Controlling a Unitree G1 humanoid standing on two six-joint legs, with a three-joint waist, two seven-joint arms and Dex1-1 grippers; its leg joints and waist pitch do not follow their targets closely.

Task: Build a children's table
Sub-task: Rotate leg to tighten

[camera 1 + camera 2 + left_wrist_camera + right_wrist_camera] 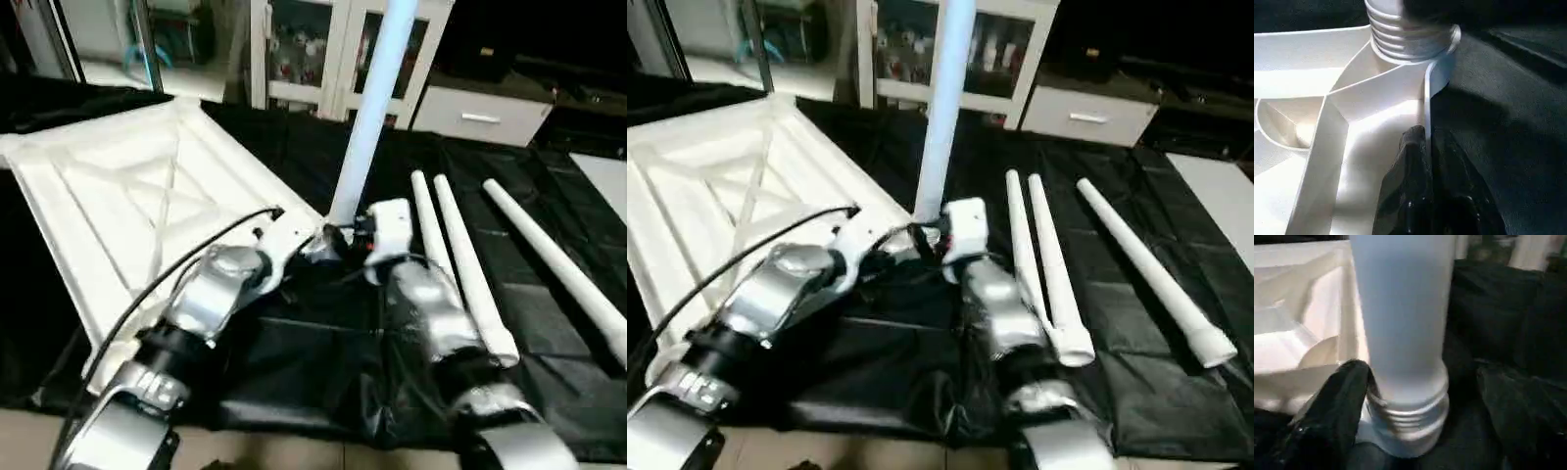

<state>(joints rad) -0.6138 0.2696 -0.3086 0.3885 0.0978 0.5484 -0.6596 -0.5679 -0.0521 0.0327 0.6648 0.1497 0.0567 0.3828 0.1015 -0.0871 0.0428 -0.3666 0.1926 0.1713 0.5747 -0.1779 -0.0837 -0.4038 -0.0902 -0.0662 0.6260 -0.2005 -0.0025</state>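
- Tabletop (118,206) lies underside up on the black cloth (323,343), ribs showing, at the robot's left.
- One leg (372,108) stands upright in the near corner socket (1415,54); several threads are exposed above the rim, so I judge it not fully screwed in.
- Three legs (470,264) lie loose on the cloth to the right.
- Left gripper (1425,161): fingers pinched closed on the tabletop's thin edge wall.
- Right gripper (1415,396): fingers spread either side of the leg's base, one finger (1332,416) near the threads; no firm clamp seen.
- Risk: with the leg unclamped and barely threaded, it could tilt, cross-thread or topple.
- Risk: the left pinch might slip, letting the tabletop turn.
- No readable labels or writing.
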